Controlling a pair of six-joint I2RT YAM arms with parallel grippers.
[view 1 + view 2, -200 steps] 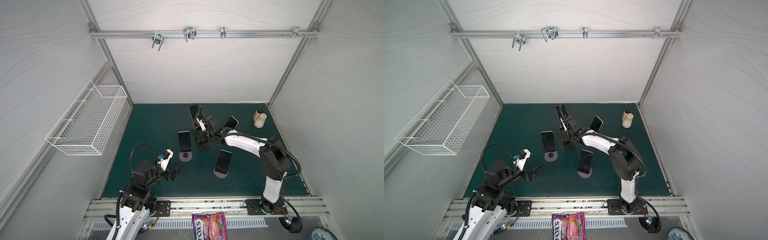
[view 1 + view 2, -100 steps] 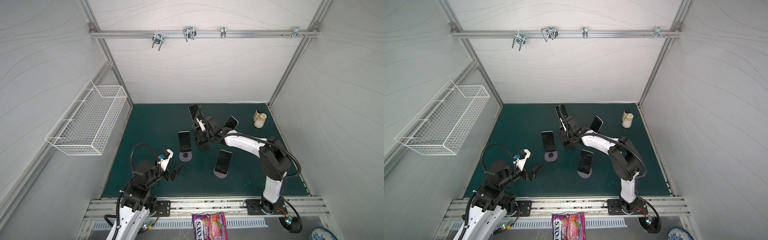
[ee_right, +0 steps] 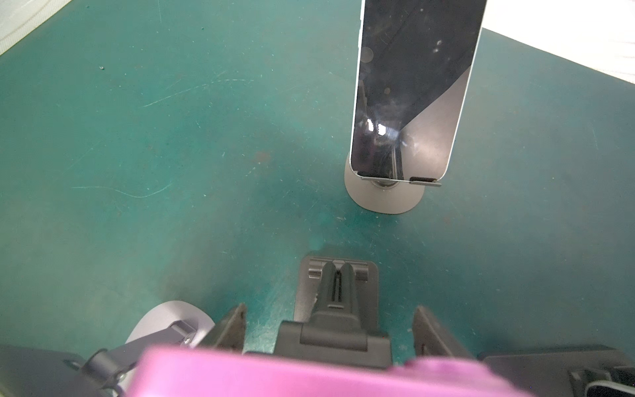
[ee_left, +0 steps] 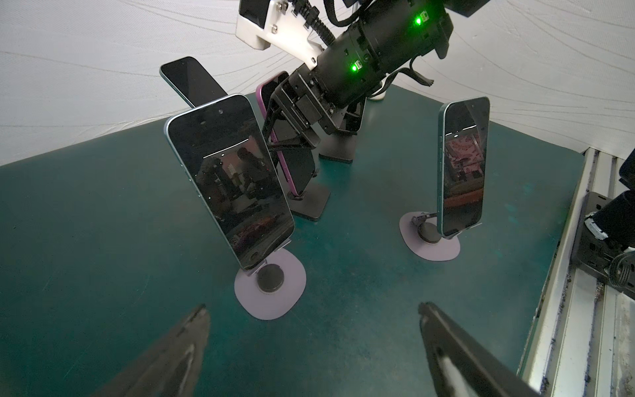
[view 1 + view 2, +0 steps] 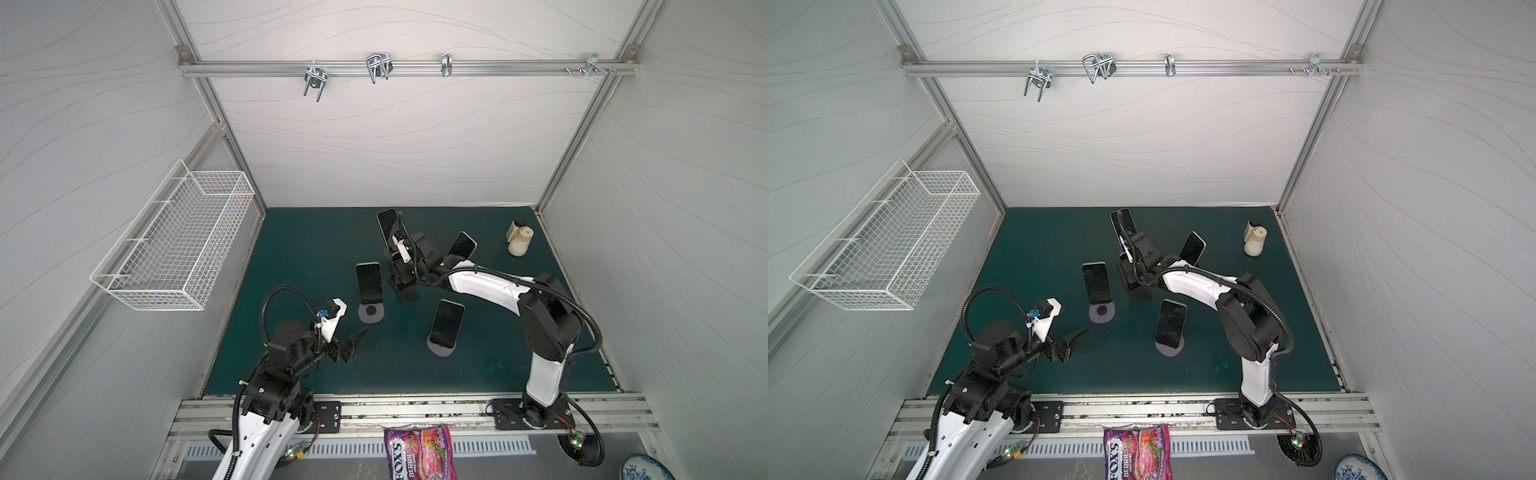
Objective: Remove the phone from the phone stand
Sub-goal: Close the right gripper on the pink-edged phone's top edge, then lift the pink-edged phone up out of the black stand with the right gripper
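Right hand (image 4: pixel 292 144) now snug around purple phone (image 3: pixel 309 374)

Dark green bench (image 5: pixel 299 257), matte, marked with fine pale scratches and a few worn patches. Standing directly on it, five phone stands and one bottle. Left of centre, a lilac-based stand (image 5: pixel 370 312). Nearer the front and to the right, well apart, a second lilac-based stand (image 5: pixel 441 348). Between them and farther back, a black square-footed stand (image 5: pixel 406 293); close behind that, another black-footed stand (image 4: pixel 338 151). Farthest back, a grey-based stand (image 3: pixel 385 199). Near the far right corner, a cream bottle (image 5: pixel 518 245), well clear of the stands.
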